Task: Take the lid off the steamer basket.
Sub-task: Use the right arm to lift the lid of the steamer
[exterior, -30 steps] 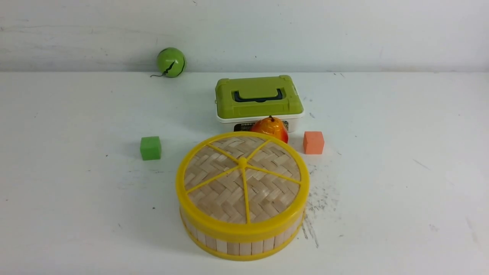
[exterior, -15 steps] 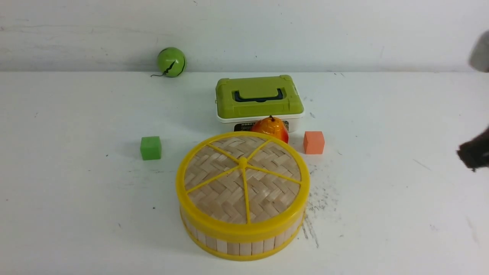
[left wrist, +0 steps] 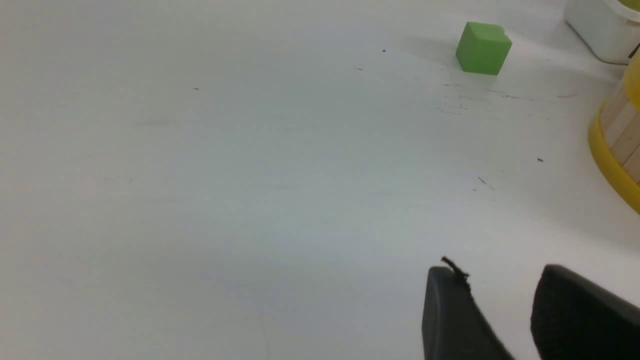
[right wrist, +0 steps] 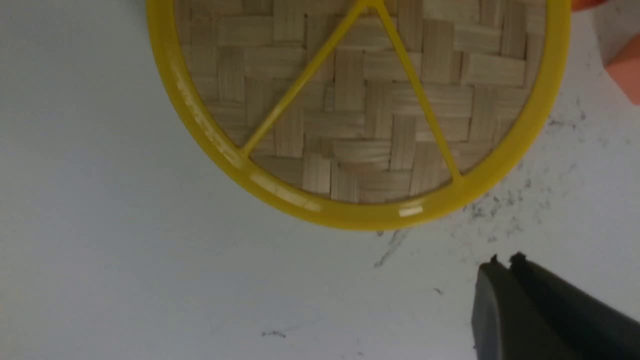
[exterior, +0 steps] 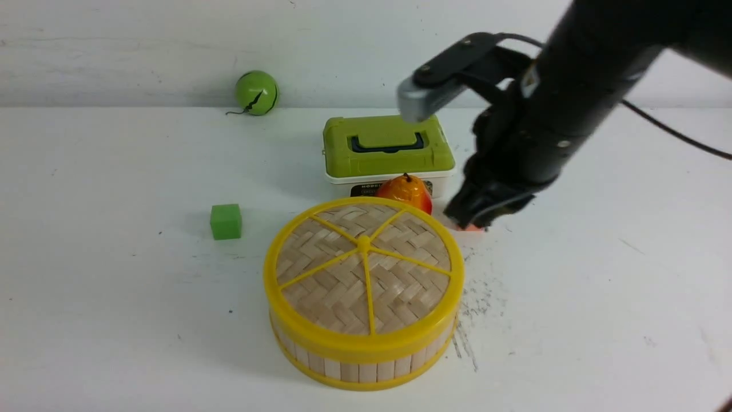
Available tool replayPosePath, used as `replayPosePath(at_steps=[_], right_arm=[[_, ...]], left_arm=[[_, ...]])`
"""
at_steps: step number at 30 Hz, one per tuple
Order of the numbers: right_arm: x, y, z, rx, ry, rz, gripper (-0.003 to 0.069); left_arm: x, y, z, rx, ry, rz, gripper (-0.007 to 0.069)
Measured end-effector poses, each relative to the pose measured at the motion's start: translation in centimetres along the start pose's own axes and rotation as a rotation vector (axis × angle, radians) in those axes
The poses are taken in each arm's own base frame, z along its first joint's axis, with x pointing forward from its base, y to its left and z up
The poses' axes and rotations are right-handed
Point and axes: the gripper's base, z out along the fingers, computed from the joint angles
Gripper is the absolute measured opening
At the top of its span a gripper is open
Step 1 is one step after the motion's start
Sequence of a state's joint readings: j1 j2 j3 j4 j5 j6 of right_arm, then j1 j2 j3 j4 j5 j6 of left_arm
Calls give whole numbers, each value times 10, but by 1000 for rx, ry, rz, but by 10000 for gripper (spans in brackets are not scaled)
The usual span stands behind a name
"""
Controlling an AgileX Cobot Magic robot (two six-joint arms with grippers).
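Right arm (exterior: 572,86) swinging in from the 3 o'clock edge; right gripper (exterior: 466,220) now hanging at 2 o'clock of the steamer basket (exterior: 366,366), covering most of the orange cube (right wrist: 625,75), fingers pressed together, holding nothing. Entry two: left gripper (left wrist: 495,272) sitting parted above the table (left wrist: 250,175). Entry three: lid (exterior: 363,269) staying seated on the steamer basket, unmoved.

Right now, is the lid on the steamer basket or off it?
On. The lid sits flat on the steamer basket, its yellow rim capping the basket's top edge; the right gripper is clear of it.
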State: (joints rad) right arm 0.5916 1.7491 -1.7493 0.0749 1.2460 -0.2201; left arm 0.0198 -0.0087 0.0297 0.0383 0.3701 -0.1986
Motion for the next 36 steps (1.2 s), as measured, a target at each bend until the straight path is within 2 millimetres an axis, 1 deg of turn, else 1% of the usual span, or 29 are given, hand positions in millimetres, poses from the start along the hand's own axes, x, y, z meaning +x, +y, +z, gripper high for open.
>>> replayPosePath(at_steps=[1,4,5,7,9,10,12,14,15,16,19,22,25,28,29,32,33,36], right_arm=[[-9,4,12,-8,9,-14,60],[-27,9,29,-17,4,-36,141],[-32,11,37,-20,10,-43,169],[-39,13,46,-23,11,-49,221],[-50,15,64,-28,14,-47,311],[-51,15,63,-27,9,-44,316],[-58,13,81,-24,2,-8,374],[-62,12,93,-19,0,9,390],[-63,11,95,-17,-6,14,392],[-63,11,104,-15,-2,19,395],[-64,10,117,-15,6,23,393],[-65,10,122,-15,5,24,382],[-65,10,124,-14,1,24,337],[-64,10,124,-17,15,24,265],[-64,10,124,-17,16,24,259],[-62,10,124,-23,36,25,125],[-62,10,124,-23,36,25,103],[-62,10,123,-23,36,25,101]], left_arm=[[0,0,0,0,0,0,239],[0,0,0,0,0,0,239],[0,0,0,0,0,0,239],[0,0,0,0,0,0,239],[0,0,0,0,0,0,239],[0,0,0,0,0,0,239],[0,0,0,0,0,0,239],[0,0,0,0,0,0,239],[0,0,0,0,0,0,239],[0,0,0,0,0,0,239],[0,0,0,0,0,0,239],[0,0,0,0,0,0,239],[0,0,0,0,0,0,239],[0,0,0,0,0,0,239],[0,0,0,0,0,0,239],[0,0,0,0,0,0,239],[0,0,0,0,0,0,239],[0,0,0,0,0,0,239]])
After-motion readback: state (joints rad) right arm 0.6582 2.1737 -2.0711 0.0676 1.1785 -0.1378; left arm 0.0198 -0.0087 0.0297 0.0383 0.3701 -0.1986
